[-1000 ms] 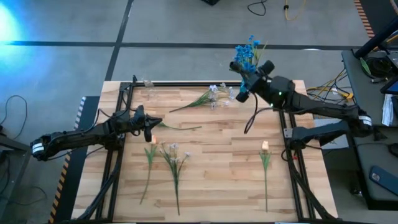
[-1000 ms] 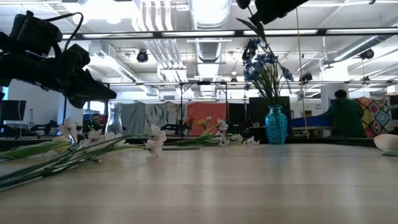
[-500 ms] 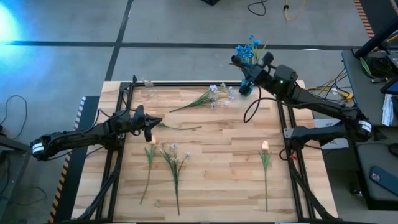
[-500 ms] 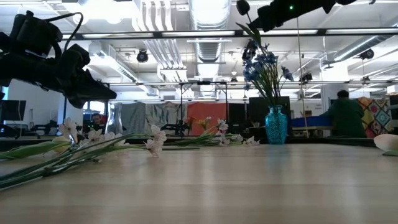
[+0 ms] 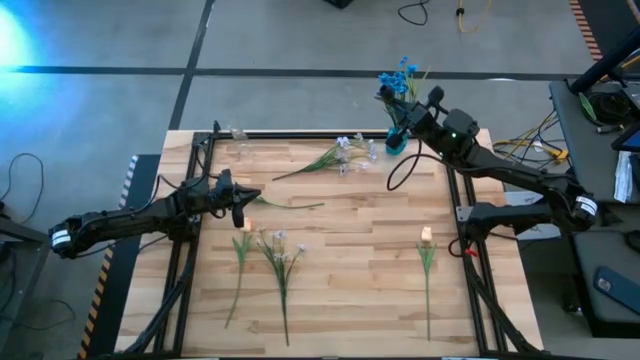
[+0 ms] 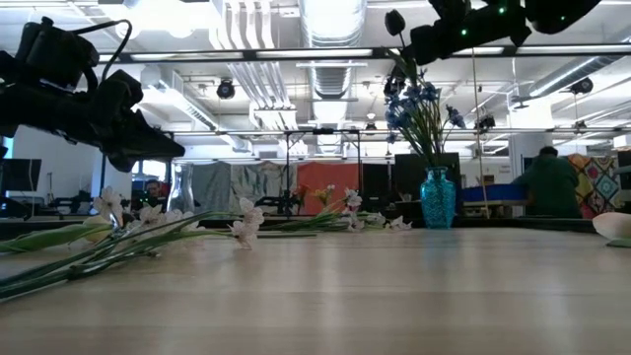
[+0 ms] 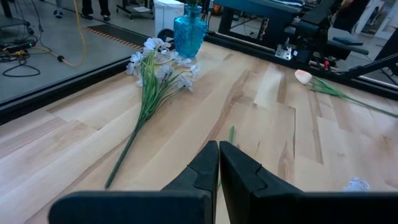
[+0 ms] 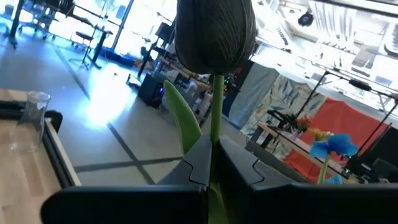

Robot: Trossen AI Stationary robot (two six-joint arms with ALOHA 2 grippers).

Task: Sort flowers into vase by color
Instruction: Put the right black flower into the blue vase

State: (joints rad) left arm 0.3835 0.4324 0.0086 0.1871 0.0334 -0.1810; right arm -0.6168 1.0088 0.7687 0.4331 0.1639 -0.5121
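Note:
My right gripper [image 8: 214,148] is shut on a tulip-like flower whose bud [image 8: 214,34] looks dark against the light. It hovers high over the blue vase [image 5: 396,143] at the table's far right, which holds blue blossoms [image 6: 419,99]. My left gripper [image 5: 243,203] is shut and empty. It hangs above the table's left middle, just beyond a peach tulip [image 5: 245,240]. Pale white-lilac stems [image 5: 338,153] lie flat near the blue vase. Another white-lilac stem [image 5: 281,262] and a second peach tulip [image 5: 427,250] lie toward the near edge. My right gripper pinches the tulip's thin green stem [image 8: 215,127] between its two fingers, a short way below the bud. The bud stands out past the fingertips and a leaf [image 8: 186,124] sits beside the stem. The flower is lifted clear, high above the table [image 6: 395,22].
A clear glass vase [image 5: 237,133] stands at the far left corner. A loose green stem [image 5: 290,205] lies near my left gripper. Black frame rails run along the table's left, right and far sides. Bare wood shows in the middle [image 5: 360,230]. A person [image 6: 548,182] is in the room behind.
My right gripper has carried the tulip toward the table's far edge, to above the blue vase and its blue blossoms, staying shut on the stem. The flowers on the table have not moved.

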